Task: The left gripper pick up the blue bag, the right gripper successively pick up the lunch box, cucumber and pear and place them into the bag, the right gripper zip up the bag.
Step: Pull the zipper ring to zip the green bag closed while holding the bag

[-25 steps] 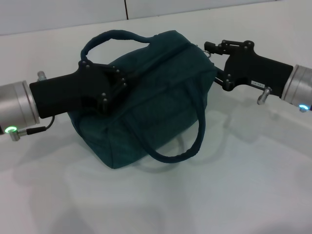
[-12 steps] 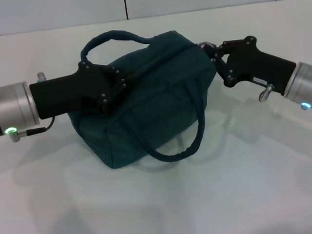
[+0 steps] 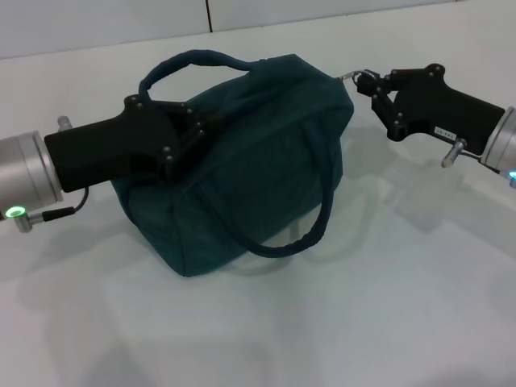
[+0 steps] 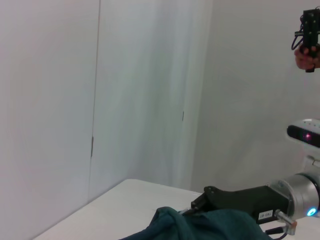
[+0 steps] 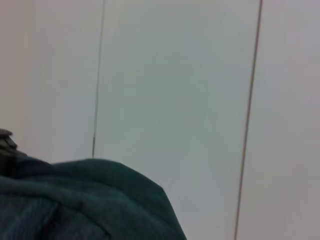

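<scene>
A smooth white tabletop (image 3: 339, 322) meets a plain white panelled wall (image 4: 145, 90) with thin vertical seams behind it.

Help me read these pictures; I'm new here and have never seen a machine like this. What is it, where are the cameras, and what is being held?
This is a two-armed robot. The wide picture comes from a camera on its head, looking down at a white table. The other two come from cameras on its wrists and mostly show the wall behind.

On the table sits a dark teal-blue fabric tote bag with two padded loop handles. No other items show on the table.

The left end effector, a black two-fingered claw, presses into the bag's top on the robot's left side, apparently gripping the fabric. The right end effector, the claw whose arm bears a small white label, pinches the metal zipper ring at the bag's other end. The left wrist picture shows that right arm beyond the bag.
</scene>
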{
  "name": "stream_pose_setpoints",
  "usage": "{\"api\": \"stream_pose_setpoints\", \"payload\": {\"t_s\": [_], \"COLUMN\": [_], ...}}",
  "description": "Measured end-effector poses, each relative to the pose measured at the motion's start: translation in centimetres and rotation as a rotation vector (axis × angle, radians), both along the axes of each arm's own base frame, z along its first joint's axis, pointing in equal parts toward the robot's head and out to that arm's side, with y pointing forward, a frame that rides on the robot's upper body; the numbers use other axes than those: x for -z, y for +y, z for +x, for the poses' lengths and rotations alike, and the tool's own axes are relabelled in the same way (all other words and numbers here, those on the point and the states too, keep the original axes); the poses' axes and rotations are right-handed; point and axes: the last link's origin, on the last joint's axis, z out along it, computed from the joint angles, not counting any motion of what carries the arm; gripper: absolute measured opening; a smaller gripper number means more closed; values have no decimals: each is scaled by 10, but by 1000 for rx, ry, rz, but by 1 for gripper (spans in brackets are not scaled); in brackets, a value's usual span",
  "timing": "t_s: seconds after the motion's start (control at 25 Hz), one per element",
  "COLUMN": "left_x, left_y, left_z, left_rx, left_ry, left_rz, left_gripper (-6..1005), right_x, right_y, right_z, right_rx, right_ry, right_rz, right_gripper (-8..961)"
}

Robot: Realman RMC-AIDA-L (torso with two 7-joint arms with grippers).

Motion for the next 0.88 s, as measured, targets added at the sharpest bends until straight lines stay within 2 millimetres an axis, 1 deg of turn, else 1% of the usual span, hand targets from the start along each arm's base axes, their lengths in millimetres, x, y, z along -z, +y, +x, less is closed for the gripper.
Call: {"api": "stream_pose_setpoints", "payload": {"t_s": [0.44, 0.56, 0.68, 0.84, 0.88], "left_x": [-1, -1, 5, 8, 7], "left_y": [-2, -2, -1, 3, 4], "left_z": [6, 7, 6, 3, 1], "left_rx": [24, 26, 6, -34, -51], "left_ry": [-23, -34, -41, -62, -74], "left_rz": [-21, -21, -40, -54, -48], "left_gripper": [41, 41, 41, 68, 75], "right_x": [8, 11, 13, 13, 13], "right_y": [-2, -1, 0, 2, 2], "right_z": [15, 14, 11, 8, 7], "right_rx": [84, 87, 88, 102, 103], "right_ry": [9, 13, 28, 69, 76], "right_rz": [-21, -32, -45, -70, -74], "right_gripper": [25, 27, 29, 32, 66]}}
